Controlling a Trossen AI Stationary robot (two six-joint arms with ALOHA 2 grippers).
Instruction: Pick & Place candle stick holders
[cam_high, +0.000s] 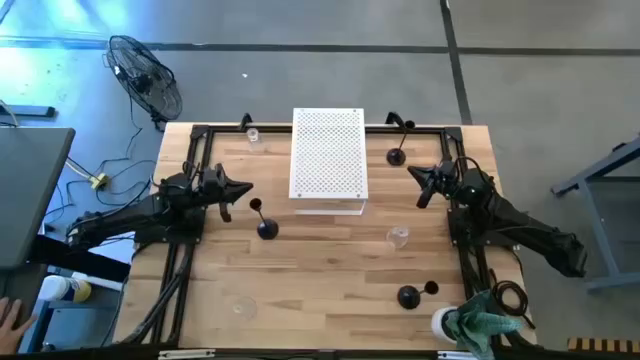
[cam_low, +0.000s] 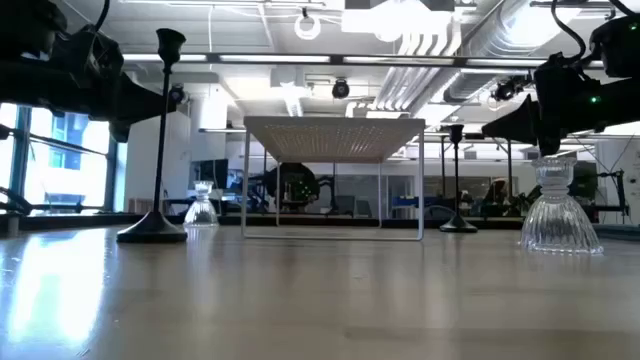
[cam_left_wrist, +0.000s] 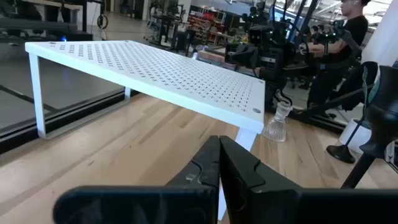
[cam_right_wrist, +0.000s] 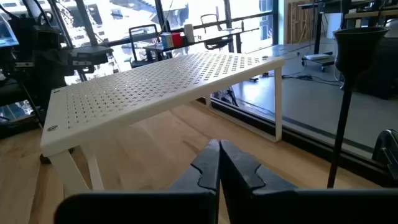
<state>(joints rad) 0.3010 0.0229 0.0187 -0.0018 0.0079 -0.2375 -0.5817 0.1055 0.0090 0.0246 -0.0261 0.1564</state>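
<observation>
black candle stick holders and clear glass ones dot the table around the white perforated board from above. at table level a tall stem looks tippy; grip it low, glass gently. both wrist views show left gripper and right gripper pressed together, empty.

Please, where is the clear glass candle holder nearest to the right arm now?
In the high view the clear glass holder stands on the table, right of centre, just in front of the white perforated board and near the right arm.

A wooden table carries a white perforated board, black candle stick holders and glass ones.
</observation>
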